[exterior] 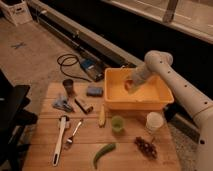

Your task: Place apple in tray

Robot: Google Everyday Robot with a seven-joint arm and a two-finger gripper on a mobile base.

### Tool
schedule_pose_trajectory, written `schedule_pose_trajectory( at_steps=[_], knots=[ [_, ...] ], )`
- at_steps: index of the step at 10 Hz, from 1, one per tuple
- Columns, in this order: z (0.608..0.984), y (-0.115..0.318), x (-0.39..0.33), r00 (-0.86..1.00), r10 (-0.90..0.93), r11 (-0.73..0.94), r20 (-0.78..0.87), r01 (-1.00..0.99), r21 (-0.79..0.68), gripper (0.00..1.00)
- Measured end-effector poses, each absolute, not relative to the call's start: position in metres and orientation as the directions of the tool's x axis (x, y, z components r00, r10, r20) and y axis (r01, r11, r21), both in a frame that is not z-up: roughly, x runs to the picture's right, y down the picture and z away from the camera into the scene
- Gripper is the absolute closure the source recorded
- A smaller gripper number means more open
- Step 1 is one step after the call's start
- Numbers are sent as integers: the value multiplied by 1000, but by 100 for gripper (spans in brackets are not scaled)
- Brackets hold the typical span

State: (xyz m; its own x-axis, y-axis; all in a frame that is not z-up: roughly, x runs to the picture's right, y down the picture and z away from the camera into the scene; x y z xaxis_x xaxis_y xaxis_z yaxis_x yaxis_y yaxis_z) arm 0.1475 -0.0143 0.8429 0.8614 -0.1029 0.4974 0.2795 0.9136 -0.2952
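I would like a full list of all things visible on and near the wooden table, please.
tray: one, yellow, table's far right
apple: one, orange-red, in the tray, by the pincer
blue sponge: one, left of tray
dark cup: one, far left
banana-like fruit: one, yellow, before tray
green cup: one, centre
white cup: one, right
grapes: one bunch, dark, near right
green pepper: one, near edge
fork: one, left
pincer: one, inside the tray, shut beside the apple
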Motion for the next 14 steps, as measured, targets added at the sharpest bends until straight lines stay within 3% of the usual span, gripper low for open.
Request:
schedule_pose_trajectory(
  at_steps=[7, 8, 14],
  knots=[
    [846, -11, 159, 844, -53, 933, 534, 232, -274, 100],
    [846, -10, 159, 834, -55, 937, 550, 234, -261, 96],
    [849, -8, 156, 835, -65, 935, 547, 242, -259, 39]
  ],
)
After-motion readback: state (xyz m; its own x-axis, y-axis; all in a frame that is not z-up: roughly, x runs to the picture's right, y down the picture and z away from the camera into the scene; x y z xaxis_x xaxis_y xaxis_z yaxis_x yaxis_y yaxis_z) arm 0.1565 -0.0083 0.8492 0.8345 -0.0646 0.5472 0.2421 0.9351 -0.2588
